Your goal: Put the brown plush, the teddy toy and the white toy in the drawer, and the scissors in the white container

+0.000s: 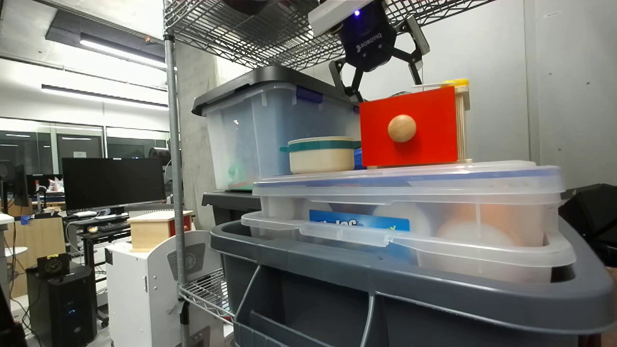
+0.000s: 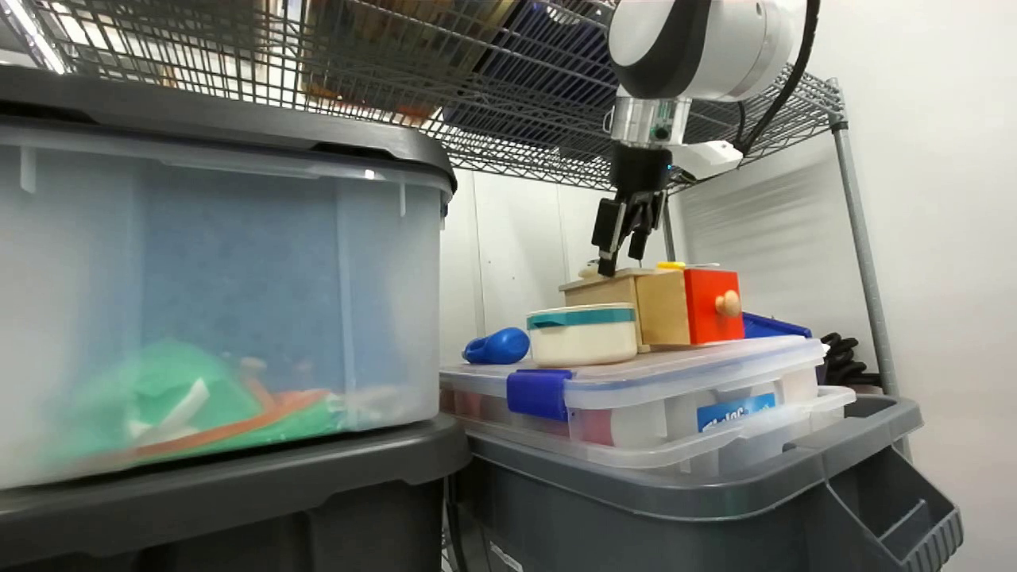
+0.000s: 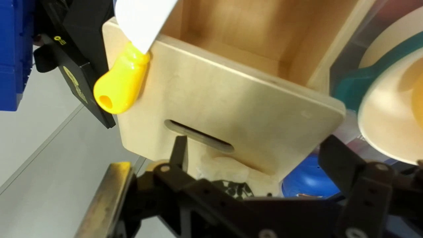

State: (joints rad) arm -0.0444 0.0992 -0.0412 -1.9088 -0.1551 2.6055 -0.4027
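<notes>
I am watching the gripper (image 1: 388, 91) hanging just over the wooden casing (image 3: 224, 99); its fingers (image 3: 180, 150) are standing spread wide apart, with part of a slot (image 3: 200, 136) in the casing's top showing between them in the wrist view. I cannot tell whether a fingertip is touching the wood.

The drawer (image 1: 434, 140) is sticking out of the casing. In an exterior view its red front is facing the near side, the round knob (image 1: 402, 128) standing out from it, and in the wrist view I am looking down onto its wooden floor. A yellow-handled tool (image 3: 122, 81) is lying on the casing's top, its white blade (image 3: 142, 24) reaching over the drawer's edge. A pale toy (image 3: 224, 168) is lying at the casing's far end, partly hidden by the gripper in the wrist view.

The white container (image 2: 584, 345), round and banded in teal, is standing just left of the drawer in both exterior views; a yellow shape (image 3: 419, 102), cut off by the wrist view's edge, is showing inside its rim. The casing and container are resting on a clear plastic bin (image 2: 667, 389), itself sitting on a gray bin (image 2: 675, 500).
</notes>
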